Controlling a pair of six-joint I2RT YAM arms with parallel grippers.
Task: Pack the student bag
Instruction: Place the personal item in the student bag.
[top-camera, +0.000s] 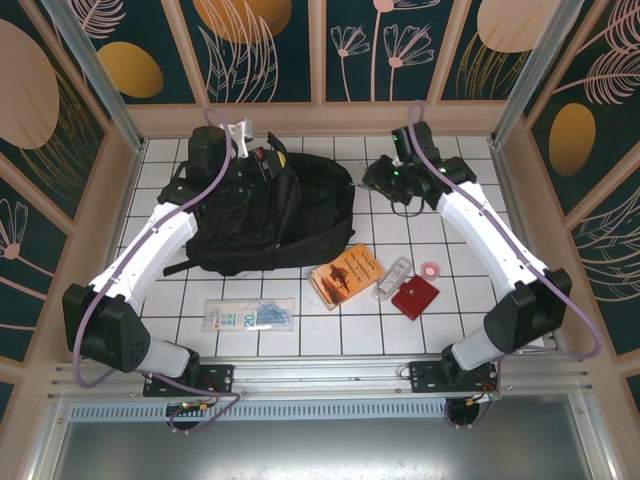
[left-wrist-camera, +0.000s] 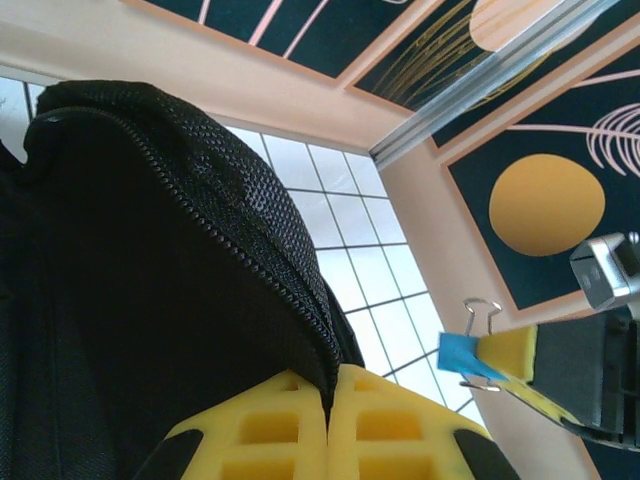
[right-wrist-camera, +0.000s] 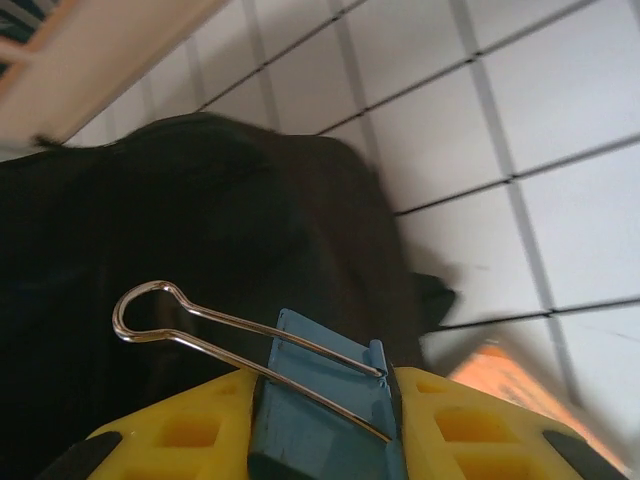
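The student bag (top-camera: 270, 215) is a large black backpack lying on the white tiled table, left of centre. My left gripper (top-camera: 242, 136) is at the bag's far end, shut on the edge of the black fabric beside the zipper (left-wrist-camera: 250, 250); the yellow jaws meet on that fabric in the left wrist view. My right gripper (top-camera: 392, 180) hovers just right of the bag, shut on a blue binder clip (right-wrist-camera: 325, 400) whose wire handles point toward the bag. The same clip (left-wrist-camera: 462, 354) shows in the left wrist view, above the tiles.
An orange book (top-camera: 345, 275), a clear case (top-camera: 392, 278), a red wallet (top-camera: 414, 297) and a pink tape roll (top-camera: 431, 269) lie right of the bag's near end. A clear pouch (top-camera: 250, 315) lies near the front. Wooden walls (top-camera: 320, 118) surround the table.
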